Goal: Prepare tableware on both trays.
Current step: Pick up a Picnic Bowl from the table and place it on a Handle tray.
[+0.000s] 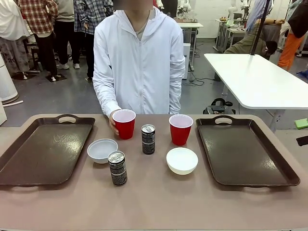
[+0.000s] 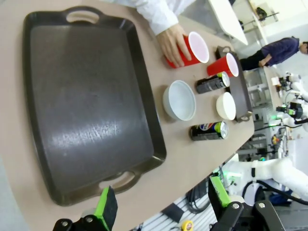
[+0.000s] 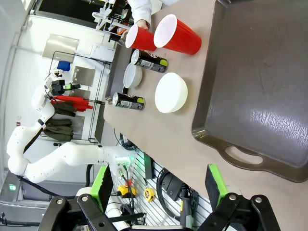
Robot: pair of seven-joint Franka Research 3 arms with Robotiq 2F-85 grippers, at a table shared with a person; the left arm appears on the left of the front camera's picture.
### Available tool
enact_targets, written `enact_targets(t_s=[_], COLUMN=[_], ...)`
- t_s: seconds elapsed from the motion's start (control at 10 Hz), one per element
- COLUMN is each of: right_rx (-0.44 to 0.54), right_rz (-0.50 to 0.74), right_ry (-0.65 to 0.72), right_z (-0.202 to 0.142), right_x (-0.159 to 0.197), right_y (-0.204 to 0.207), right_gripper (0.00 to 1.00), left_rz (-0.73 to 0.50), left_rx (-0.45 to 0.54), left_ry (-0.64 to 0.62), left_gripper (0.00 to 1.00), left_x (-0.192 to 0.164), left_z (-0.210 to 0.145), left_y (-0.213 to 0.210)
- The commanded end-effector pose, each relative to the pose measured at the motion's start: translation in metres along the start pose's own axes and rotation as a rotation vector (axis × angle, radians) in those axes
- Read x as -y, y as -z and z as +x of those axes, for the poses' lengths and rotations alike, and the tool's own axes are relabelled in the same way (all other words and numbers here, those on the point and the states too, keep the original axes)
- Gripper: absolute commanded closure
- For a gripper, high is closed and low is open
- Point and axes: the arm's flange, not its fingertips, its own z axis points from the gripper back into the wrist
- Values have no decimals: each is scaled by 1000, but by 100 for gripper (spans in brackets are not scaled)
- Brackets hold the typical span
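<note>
Two dark brown trays lie bare at the table's left (image 1: 43,151) and right (image 1: 243,149). Between them stand two red cups (image 1: 124,124) (image 1: 180,129), two dark cans (image 1: 148,139) (image 1: 117,168) and two white bowls (image 1: 102,150) (image 1: 182,160). A person's hand (image 1: 112,126) holds the left cup. My left gripper (image 2: 162,202) hangs open over the near edge of the left tray (image 2: 86,106). My right gripper (image 3: 159,185) hangs open above the table edge beside the right tray (image 3: 260,82). Both hold nothing.
The person in a white jacket (image 1: 139,57) stands at the far side, close to the table. A white table (image 1: 260,77) stands behind at the right. My left arm's white links (image 3: 48,159) show off the table's edge in the right wrist view.
</note>
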Motion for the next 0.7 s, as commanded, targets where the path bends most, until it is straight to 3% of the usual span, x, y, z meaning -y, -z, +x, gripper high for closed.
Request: enact_targets(t_s=[0.0,0.3,0.6], right_rx=[-72,-294,-390], right_rz=[-40,-319,-628], right_ry=[-24,21,66], right_z=[3,40,64], right_x=[-27,-110,-147], right_y=[23,106,194], right_gripper=[0,0,0], left_rz=[-15,-15,-15], left_rx=[13,13,13], left_ry=[-7,-7,-7], left_gripper=[0,0,0], left_x=[0,0,0], left_z=[1,1,1], left_y=[1,1,1])
